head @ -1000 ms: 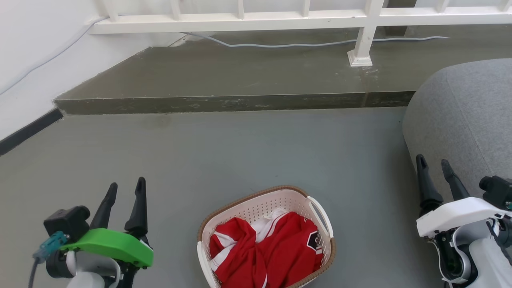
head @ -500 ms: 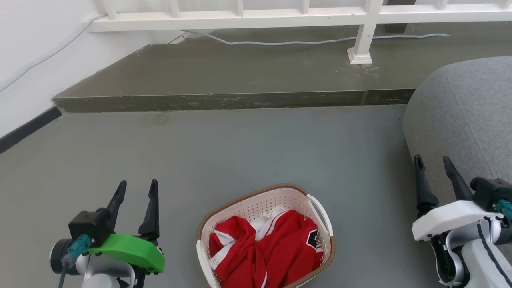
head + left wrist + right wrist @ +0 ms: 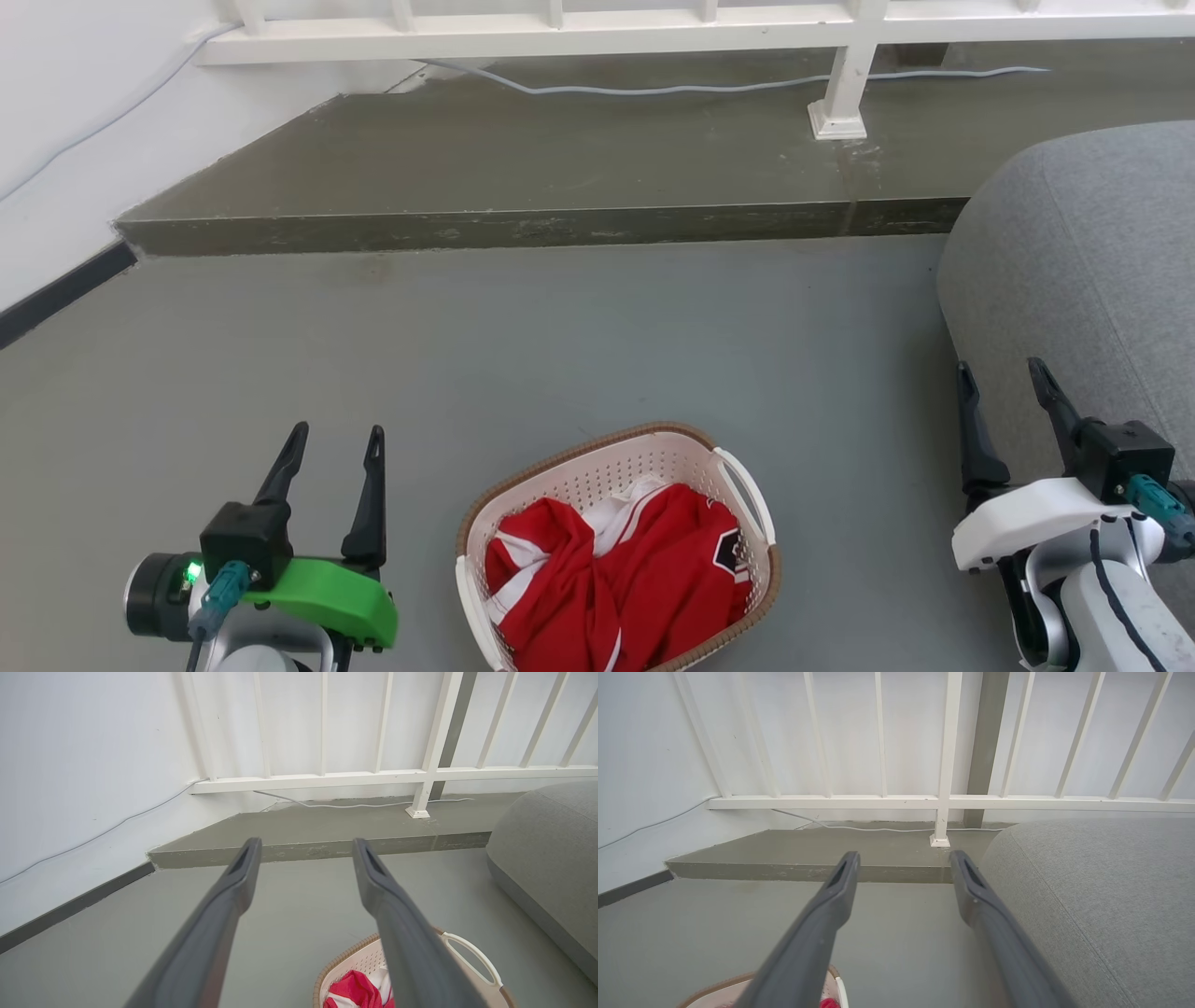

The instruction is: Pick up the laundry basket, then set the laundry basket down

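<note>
The laundry basket [image 3: 597, 471] stands on the grey floor at the bottom middle of the head view, cream with a brown rim and a white handle [image 3: 747, 493] on its right side. Red and white clothes [image 3: 625, 579] fill it. My left gripper [image 3: 336, 441] hangs open to the basket's left, apart from it. My right gripper [image 3: 1001, 373] is open well to its right, near the grey cushion. In the left wrist view the basket [image 3: 359, 961] peeks in at the bottom, behind the open gripper [image 3: 303, 845]. The right wrist view has the basket's rim [image 3: 714, 987] at its lower left and the open gripper [image 3: 903, 857].
A raised concrete step [image 3: 523, 224] crosses the floor ahead, with a white railing [image 3: 840, 103] and a grey cable [image 3: 653, 90] on it. A large grey cushion [image 3: 1092, 261] stands at the right. A white wall [image 3: 65, 140] with a dark skirting closes the left.
Both wrists have rolled, their cameras turning upward, and the left gripper has shifted right toward the basket. The head view has tilted slightly. The basket stays put.
</note>
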Robot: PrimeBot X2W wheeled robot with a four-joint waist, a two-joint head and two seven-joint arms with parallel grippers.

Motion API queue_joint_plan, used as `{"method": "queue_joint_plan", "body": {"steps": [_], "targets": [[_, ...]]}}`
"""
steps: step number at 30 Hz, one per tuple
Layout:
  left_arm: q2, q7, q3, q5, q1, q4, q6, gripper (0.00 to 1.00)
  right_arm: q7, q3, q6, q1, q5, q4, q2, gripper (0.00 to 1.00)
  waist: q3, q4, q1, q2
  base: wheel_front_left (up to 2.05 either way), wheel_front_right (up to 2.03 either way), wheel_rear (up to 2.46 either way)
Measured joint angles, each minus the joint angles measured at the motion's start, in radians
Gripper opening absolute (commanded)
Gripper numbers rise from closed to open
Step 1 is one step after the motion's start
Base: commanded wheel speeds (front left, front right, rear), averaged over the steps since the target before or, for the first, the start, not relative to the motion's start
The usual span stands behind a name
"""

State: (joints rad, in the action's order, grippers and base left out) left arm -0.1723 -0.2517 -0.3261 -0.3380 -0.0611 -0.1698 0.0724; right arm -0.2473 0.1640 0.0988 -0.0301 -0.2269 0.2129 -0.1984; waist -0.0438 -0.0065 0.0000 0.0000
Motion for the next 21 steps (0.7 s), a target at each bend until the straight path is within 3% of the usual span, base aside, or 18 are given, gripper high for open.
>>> {"method": "queue_joint_plan", "body": {"steps": [21], "targets": [[0.004,0.0,-0.001,0.0,0.0,-0.034,0.003,1.0,0.0,-0.01,-0.01,0.0,0.0,0.01,0.008,1.0,-0.009,-0.001,0.0,0.0,0.0,0.0,0.0]]}}
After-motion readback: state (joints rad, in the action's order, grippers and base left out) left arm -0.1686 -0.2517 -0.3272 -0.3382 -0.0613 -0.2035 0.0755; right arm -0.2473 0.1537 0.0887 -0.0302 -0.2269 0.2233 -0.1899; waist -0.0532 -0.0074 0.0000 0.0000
